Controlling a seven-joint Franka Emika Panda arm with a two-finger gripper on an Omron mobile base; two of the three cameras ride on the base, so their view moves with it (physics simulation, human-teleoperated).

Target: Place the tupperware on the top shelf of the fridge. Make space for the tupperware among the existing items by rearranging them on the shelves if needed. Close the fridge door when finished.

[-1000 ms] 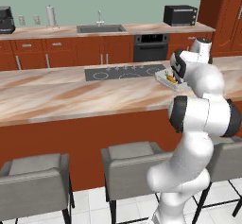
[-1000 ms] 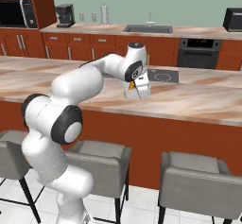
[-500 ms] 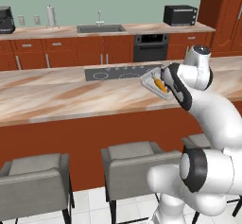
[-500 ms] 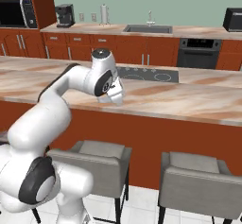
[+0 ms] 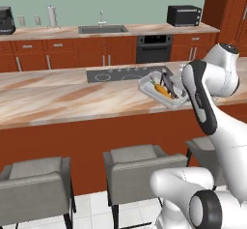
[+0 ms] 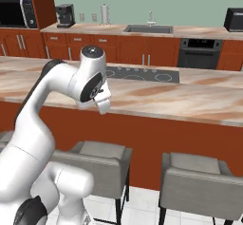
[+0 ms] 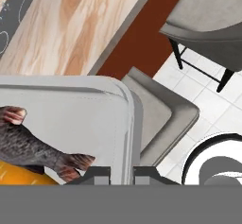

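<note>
Over the counter, well left of the arm, runs pale marbled stone with tan streaks, smooth and flat, and a dark cooktop is set flush in it. To its right the tupperware hangs tilted in the air above the counter's near edge, carried by the gripper. The jaws are clenched on the tub's rim; in the hand view the two dark tips pinch the thin whitish wall on a straight side. It is a shallow, translucent, round-cornered box that looks like stiff plastic. Inside lie a smooth orange carrot and a scaly grey fish with a reddish tail fin, both loose.

This looks like the carrying step: the tub is lifted and being brought round, while the fridge is nowhere among these views. Next, I judge, the base must turn toward the fridge, keeping the tub level enough that nothing slides out. Below, grey padded stools stand on white tile.
</note>
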